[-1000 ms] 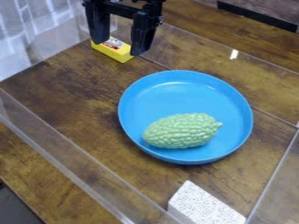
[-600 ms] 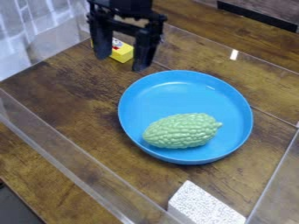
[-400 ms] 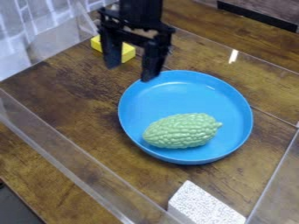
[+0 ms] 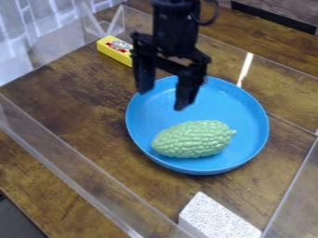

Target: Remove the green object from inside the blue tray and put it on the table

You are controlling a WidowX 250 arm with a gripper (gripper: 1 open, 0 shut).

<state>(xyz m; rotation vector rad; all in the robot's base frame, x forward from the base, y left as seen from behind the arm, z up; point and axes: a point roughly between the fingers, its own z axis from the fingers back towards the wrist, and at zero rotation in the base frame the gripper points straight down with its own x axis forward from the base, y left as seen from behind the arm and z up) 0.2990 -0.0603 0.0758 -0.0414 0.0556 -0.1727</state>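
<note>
Gripper [image 4: 166, 92] hangs over the far left rim of the blue tray [image 4: 243, 110], pointing straight down with its black fingers [image 4: 144, 76] spread wide and nothing between them. The green object [image 4: 194, 138] lies inside the tray, lower centre of the frame, apart from the fingertips. The tray rests on the table [image 4: 74, 102]. A yellow block [image 4: 115, 46] sits upper left; a white speckled block [image 4: 221, 218], partly cut off, apparently rests at the bottom edge.

Bumpy green object [image 4: 194, 138] lying inside blue tray [image 4: 243, 100] on table [image 4: 74, 121].
</note>
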